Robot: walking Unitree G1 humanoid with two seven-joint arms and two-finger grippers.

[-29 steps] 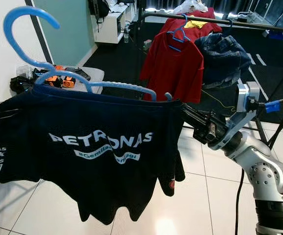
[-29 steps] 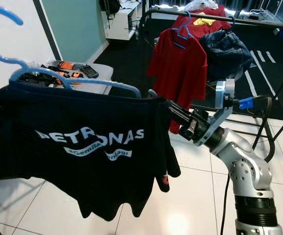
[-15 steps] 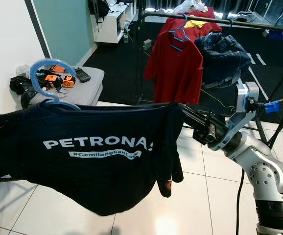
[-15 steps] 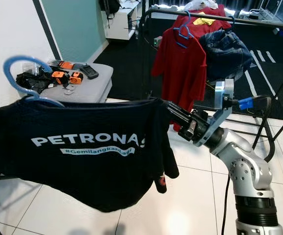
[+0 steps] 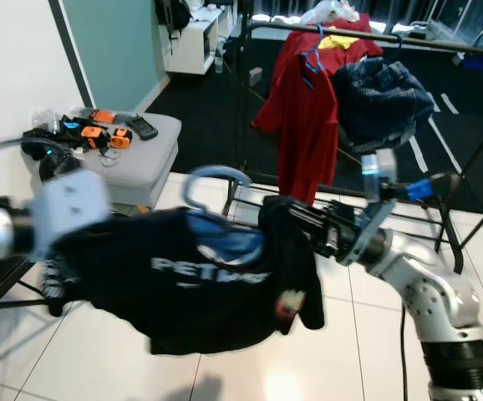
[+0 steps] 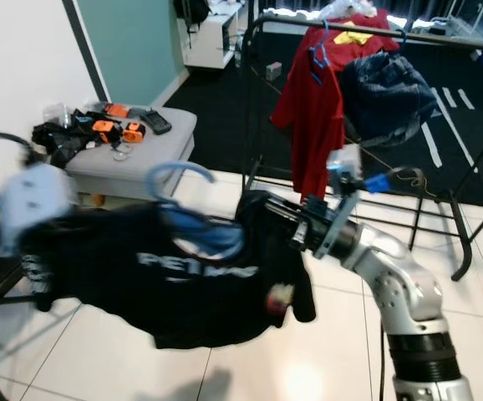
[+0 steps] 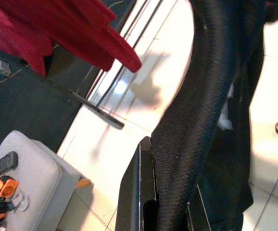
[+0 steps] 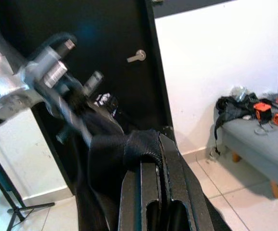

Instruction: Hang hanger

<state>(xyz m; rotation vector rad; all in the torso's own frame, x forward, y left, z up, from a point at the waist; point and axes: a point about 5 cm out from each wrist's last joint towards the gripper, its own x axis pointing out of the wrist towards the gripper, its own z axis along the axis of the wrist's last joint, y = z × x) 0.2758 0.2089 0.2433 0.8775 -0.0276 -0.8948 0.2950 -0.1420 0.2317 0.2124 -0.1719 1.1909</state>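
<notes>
A dark clothes rail (image 5: 367, 33) is seen spanning the back of the room, where a red shirt (image 5: 308, 117) on its own blue hanger and a bundle of denim (image 5: 379, 96) are already hung, marking it as the likely destination. Nearer the white wall, a grey ottoman (image 5: 137, 159) carries orange-and-black gadgets, kept well apart from the rail and out of the path across the pale tiled floor (image 5: 250, 368).

A black T-shirt (image 5: 200, 284) with white lettering is held stretched between both arms, low and well short of the rail. The spread appears to be kept so that the cloth stays open on the blue hanger (image 5: 216, 188), whose hook rises free above the collar, tilted rather than upright; the hanger's shoulders are partly buried in the fabric. The picture is blurred on the left side, so finer detail there cannot be told.

The right gripper (image 5: 287, 213) is clamped on one shoulder of the garment; in the right wrist view its two black fingers (image 8: 151, 192) are pressed nearly together with a fold of black cloth pinched between them. The left gripper (image 7: 170, 211) is seen at the opposite end, its fingers set narrowly either side of a taut band of the same fabric, apparently gripping it.

Judged from this, the hook has not yet been brought to the rail, and the approach remains to be made.
</notes>
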